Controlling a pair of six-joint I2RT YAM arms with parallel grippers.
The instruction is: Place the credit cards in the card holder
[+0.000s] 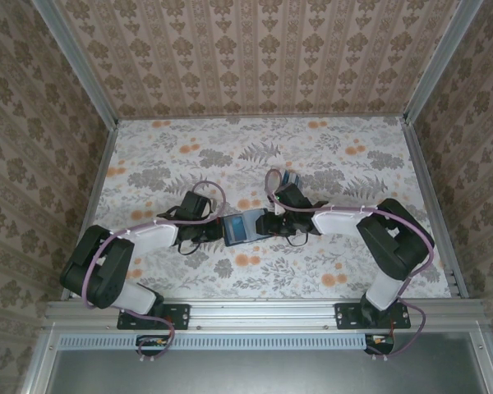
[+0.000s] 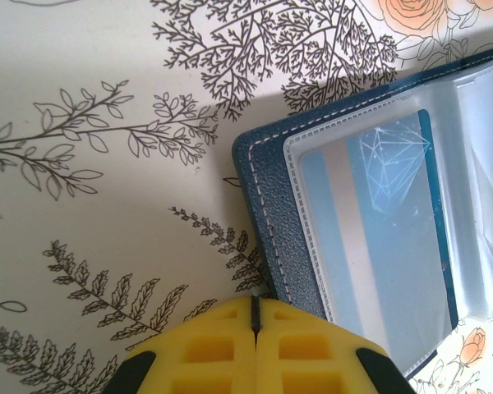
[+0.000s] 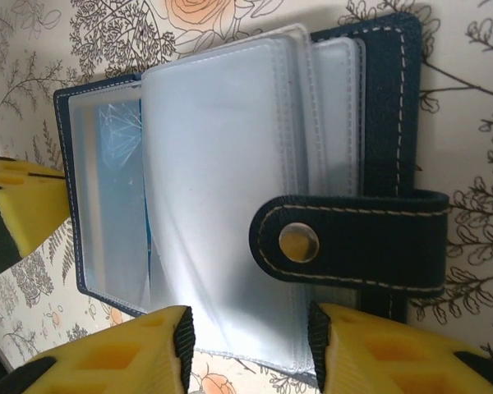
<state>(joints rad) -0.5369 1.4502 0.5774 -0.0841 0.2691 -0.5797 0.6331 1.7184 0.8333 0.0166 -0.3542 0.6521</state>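
The dark navy card holder (image 1: 245, 227) lies open on the flowered table between both arms. A blue credit card (image 2: 386, 238) sits inside a clear sleeve on its left half, also visible as a blue card (image 3: 119, 156) in the right wrist view. My left gripper (image 2: 255, 310) is shut with nothing between its fingers, its tip resting at the holder's stitched cover edge (image 2: 271, 197). My right gripper (image 3: 246, 345) is open, its fingers (image 3: 174, 345) straddling the lower edge of the loose clear sleeves (image 3: 222, 189), next to the snap strap (image 3: 353, 246).
A small blue-grey thing (image 1: 289, 178), too small to identify, lies on the table just behind the right arm. Metal posts and wallpapered walls enclose the table on three sides. The left gripper's yellow finger (image 3: 16, 205) shows at the holder's left edge.
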